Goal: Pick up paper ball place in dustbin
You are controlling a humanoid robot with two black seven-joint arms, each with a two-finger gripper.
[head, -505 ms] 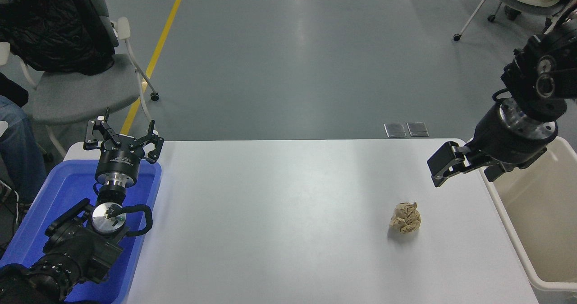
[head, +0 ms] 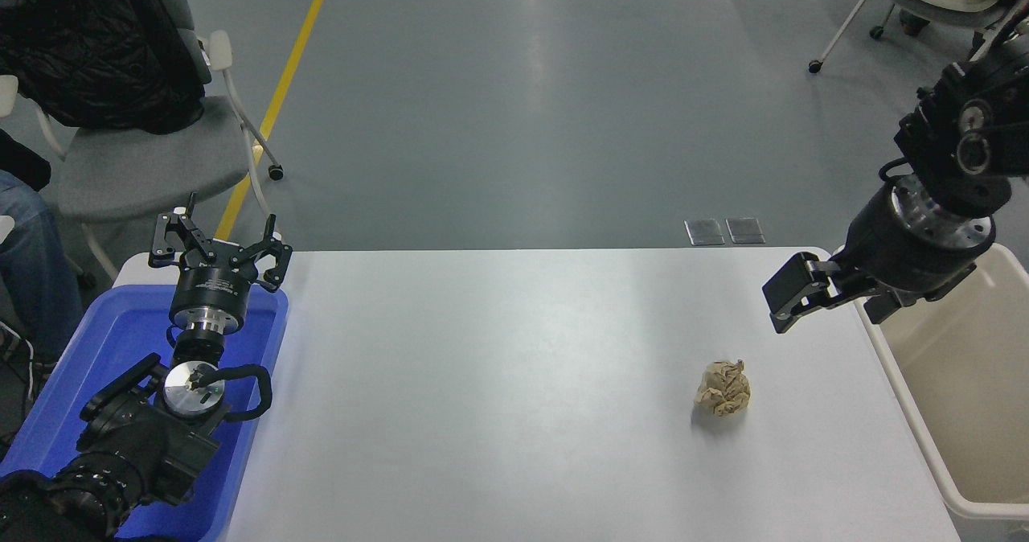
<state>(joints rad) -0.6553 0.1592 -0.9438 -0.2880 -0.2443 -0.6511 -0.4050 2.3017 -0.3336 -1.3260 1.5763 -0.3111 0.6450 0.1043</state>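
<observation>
Right tool [head: 792, 293] barely shifted, above and beyond paper ball [head: 723, 388].

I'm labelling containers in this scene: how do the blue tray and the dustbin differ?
The blue tray is bright blue and shallow; the dustbin is cream-beige and deep-walled. The tray sits at the table's left end with the parked left gripper over it; the dustbin stands off the right edge. Both are rectangular plastic.

We find no legible text: small white print on the left gripper [head: 219, 254] body is too fine for us to read.
</observation>
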